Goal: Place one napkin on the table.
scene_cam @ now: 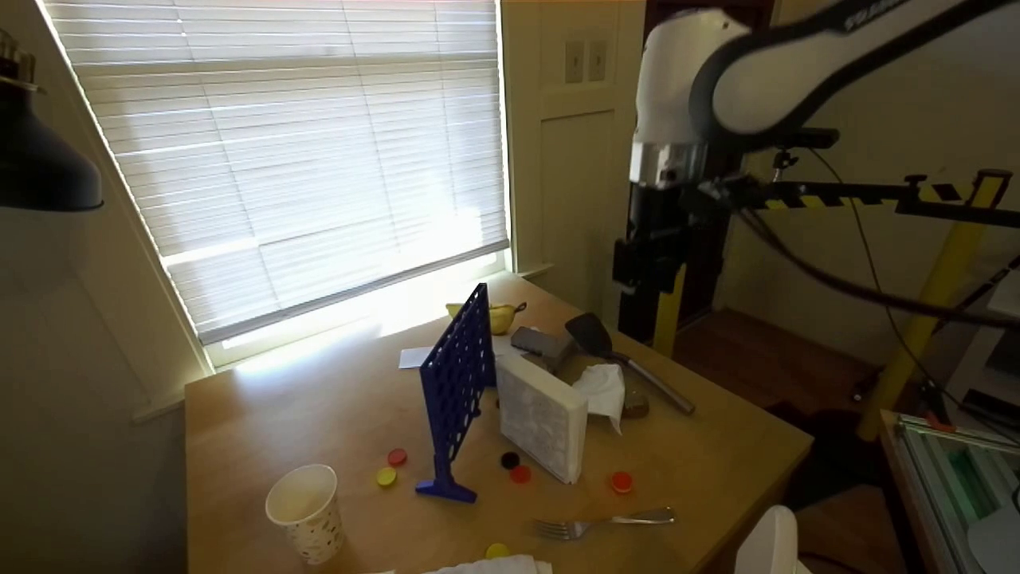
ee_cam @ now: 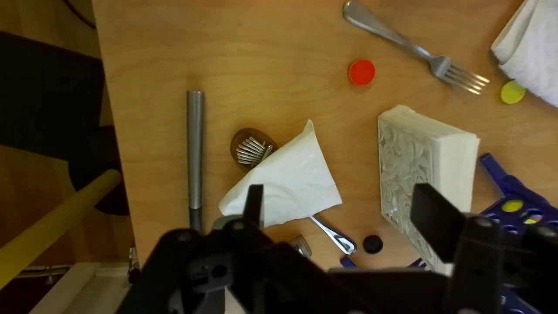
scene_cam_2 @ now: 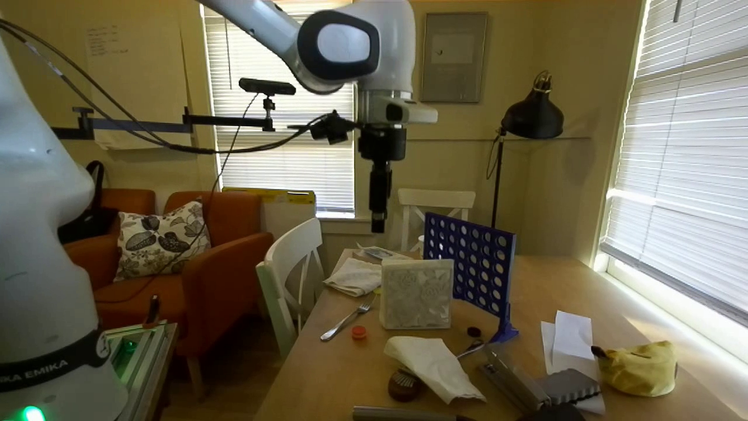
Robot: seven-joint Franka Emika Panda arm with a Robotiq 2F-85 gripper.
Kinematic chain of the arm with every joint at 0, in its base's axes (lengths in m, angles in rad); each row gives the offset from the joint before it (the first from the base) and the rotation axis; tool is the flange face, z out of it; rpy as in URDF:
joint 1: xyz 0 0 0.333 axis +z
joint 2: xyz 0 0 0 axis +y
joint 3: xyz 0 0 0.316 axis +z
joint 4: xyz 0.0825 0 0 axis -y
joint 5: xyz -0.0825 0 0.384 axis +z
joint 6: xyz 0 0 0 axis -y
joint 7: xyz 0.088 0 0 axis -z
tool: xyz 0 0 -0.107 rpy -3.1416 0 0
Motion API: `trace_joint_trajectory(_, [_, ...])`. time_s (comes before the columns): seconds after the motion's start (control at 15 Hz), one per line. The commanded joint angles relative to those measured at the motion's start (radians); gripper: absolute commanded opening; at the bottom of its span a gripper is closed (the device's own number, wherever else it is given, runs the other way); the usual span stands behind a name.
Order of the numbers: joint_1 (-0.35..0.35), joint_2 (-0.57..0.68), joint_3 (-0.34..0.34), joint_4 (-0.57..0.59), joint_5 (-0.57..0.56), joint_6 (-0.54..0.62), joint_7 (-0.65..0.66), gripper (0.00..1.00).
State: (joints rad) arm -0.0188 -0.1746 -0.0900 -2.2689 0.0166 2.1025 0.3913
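Observation:
A white napkin (ee_cam: 290, 181) lies loosely folded on the tan wooden table (ee_cam: 244, 52). In the wrist view it partly covers a small brown round object and a metal handle. The napkin also shows in both exterior views (scene_cam: 603, 389) (scene_cam_2: 432, 365), beside the upright white box-shaped holder (scene_cam_2: 416, 295). The holder also shows in the wrist view (ee_cam: 405, 161). My gripper (ee_cam: 339, 192) is open, with nothing between its fingers. In both exterior views it (scene_cam: 647, 279) (scene_cam_2: 378, 225) hangs well above the table, apart from the napkin and the holder.
A tall blue grid frame (scene_cam: 460, 375) stands beside the holder. A fork (scene_cam: 606, 522), a paper cup (scene_cam: 307, 514), a spatula (scene_cam: 629, 363), a yellow pouch (scene_cam_2: 640, 368), a folded white cloth (ee_cam: 532, 52) and several small discs lie around on the table.

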Motion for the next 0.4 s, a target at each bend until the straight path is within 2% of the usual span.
trace_joint_trajectory(0.0, [-0.045,-0.076,-0.008,0.058,0.056,-0.194,-0.06,1.0])
trace_joint_trajectory(0.07, [-0.047,-0.057,0.014,0.032,0.02,-0.124,-0.03,1.0])
trace_joint_trajectory(0.33, [-0.056,-0.068,0.02,0.035,0.02,-0.139,-0.033,1.0])
